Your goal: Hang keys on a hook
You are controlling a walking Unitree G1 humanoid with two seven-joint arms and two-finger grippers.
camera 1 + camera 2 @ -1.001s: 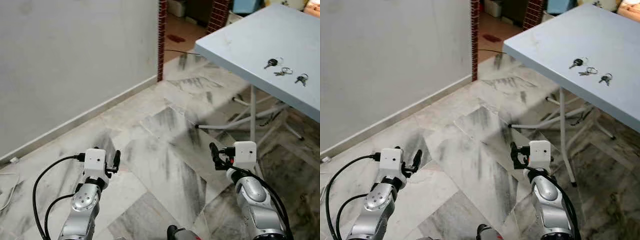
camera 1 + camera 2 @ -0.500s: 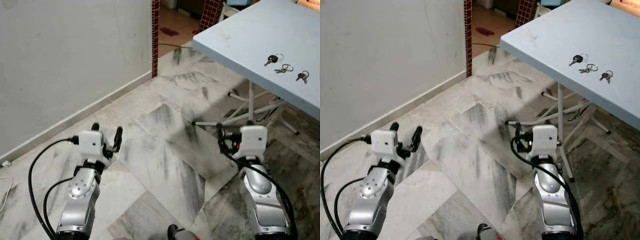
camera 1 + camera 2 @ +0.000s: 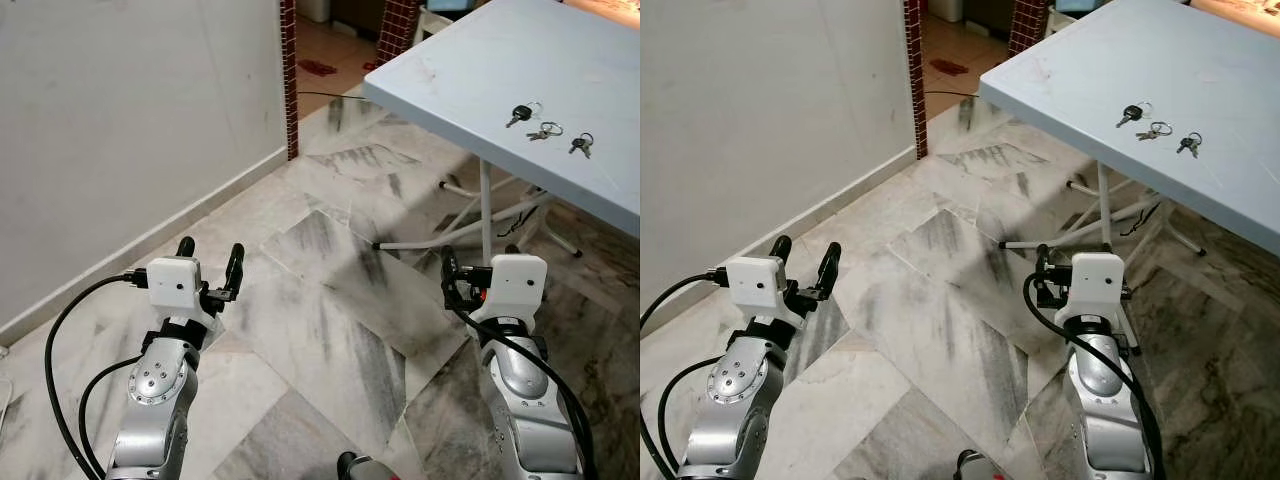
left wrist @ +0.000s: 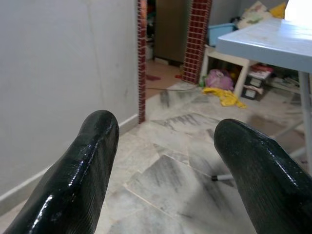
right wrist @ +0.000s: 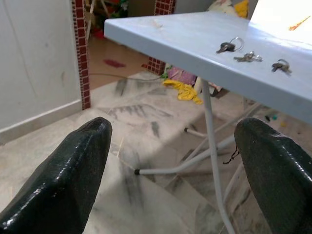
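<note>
**Keys on the table, both grippers empty over the floor**

Three sets of keys lie in a short row on the pale blue table, close to its near edge: a black-headed key with a ring, a silver bunch in the middle, and a darker bunch at the far end. They sit near one another but apart, none touching. No hook can be made out.

The left gripper is raised over the marble floor near the white wall, its fingers spread apart with nothing between them. The right gripper is held up just short of the table's white leg — its fingers also stand wide, empty, and the keys show beyond them on the tabletop, well apart from the gripper.

Past the red brick pillars, a light blue bin stands on a low white shelf; what it holds cannot be told. A yellow cloth lies on the floor beside it.
</note>
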